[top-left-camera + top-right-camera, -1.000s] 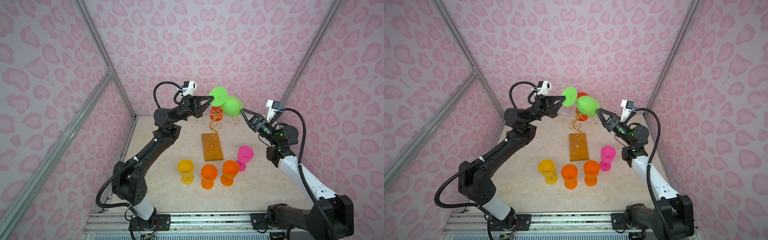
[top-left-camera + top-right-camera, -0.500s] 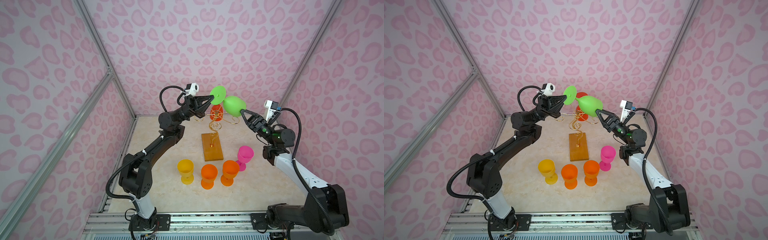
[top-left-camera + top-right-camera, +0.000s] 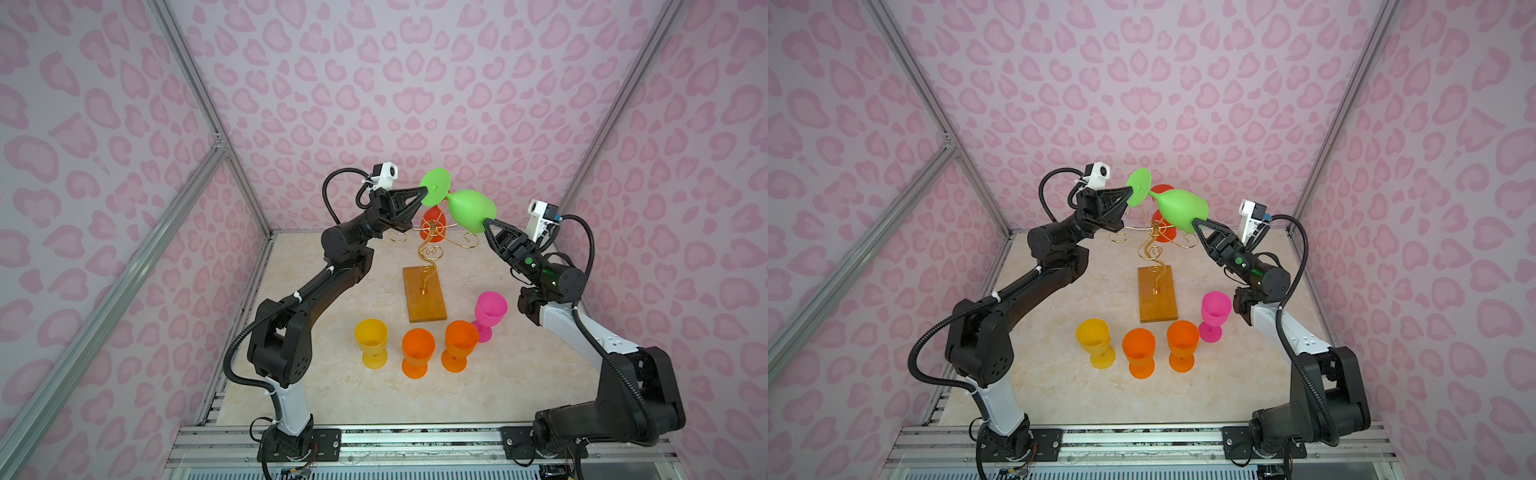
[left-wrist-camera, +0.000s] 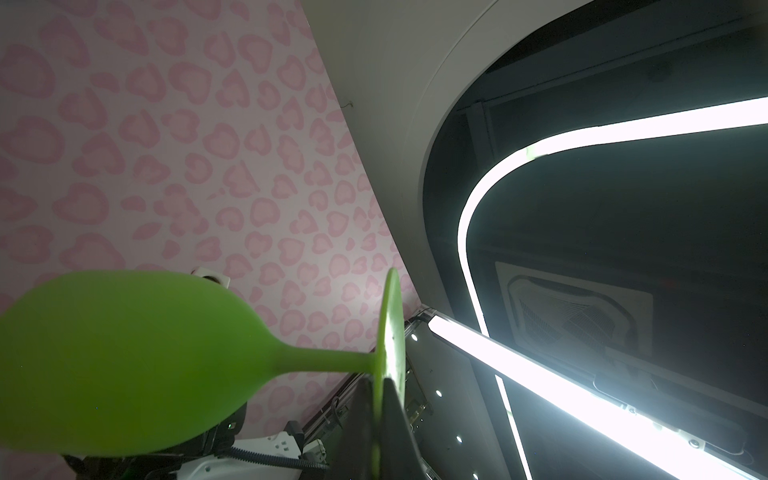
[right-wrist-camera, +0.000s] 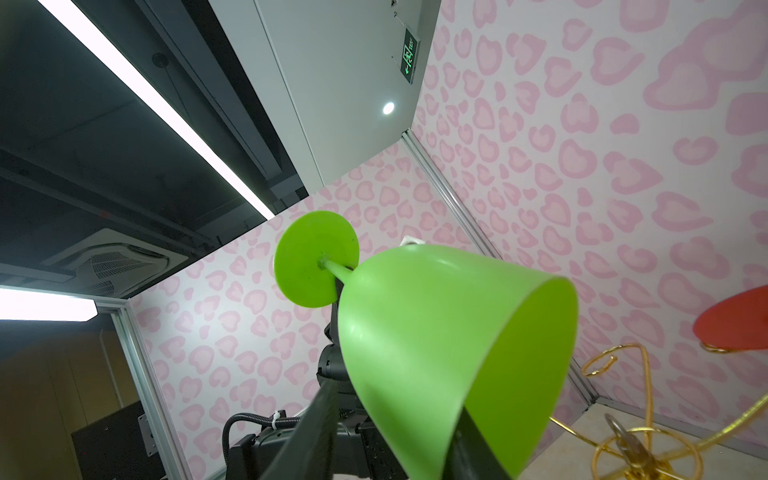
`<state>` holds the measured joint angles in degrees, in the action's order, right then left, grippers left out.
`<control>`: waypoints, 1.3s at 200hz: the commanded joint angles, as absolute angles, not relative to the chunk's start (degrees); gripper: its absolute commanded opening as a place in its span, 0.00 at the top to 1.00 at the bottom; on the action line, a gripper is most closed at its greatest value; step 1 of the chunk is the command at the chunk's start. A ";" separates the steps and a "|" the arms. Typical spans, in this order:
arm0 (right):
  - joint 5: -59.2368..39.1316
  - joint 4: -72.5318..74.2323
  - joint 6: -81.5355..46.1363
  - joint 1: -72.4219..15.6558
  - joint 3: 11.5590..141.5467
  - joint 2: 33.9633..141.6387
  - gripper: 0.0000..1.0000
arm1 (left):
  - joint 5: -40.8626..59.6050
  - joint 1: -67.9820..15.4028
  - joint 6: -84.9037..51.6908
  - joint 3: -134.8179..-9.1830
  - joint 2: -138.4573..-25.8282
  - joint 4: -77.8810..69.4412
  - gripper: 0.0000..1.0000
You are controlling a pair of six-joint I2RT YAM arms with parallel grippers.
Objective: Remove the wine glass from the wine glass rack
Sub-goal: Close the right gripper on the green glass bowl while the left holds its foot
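Above gold rack, green wine glass

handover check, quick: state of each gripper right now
left gripper: closed on foot of the green wine glass
right gripper: at its bowl rim, grip cannot be told

- The wine glass lies tilted in mid-air, its foot between the left gripper's fingers and its bowl between the right gripper's fingers.
- The wine glass rack stands on the table, below and between the two sets of fingertips.
- A second glass hangs on the rack, behind the fingertips.
- A row of four glasses stands before the rack's base, well apart from all fingers.
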<state>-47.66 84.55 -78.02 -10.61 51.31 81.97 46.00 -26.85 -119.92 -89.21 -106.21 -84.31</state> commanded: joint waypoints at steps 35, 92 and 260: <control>-51.14 89.33 -78.16 -11.43 51.77 81.94 0.67 | 45.05 -26.81 -131.17 -90.48 -108.18 -85.14 0.97; -51.26 89.33 -77.09 -12.28 52.01 81.70 0.77 | 44.16 -26.86 -132.67 -90.70 -108.71 -85.76 0.90; -50.01 89.25 -77.43 -12.53 52.26 80.34 0.91 | 42.80 -26.72 -133.95 -90.05 -108.81 -88.76 0.71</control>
<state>-50.43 87.64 -77.14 -12.71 51.83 80.55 42.41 -26.79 -119.92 -90.13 -108.57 -85.32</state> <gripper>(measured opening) 0.096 0.277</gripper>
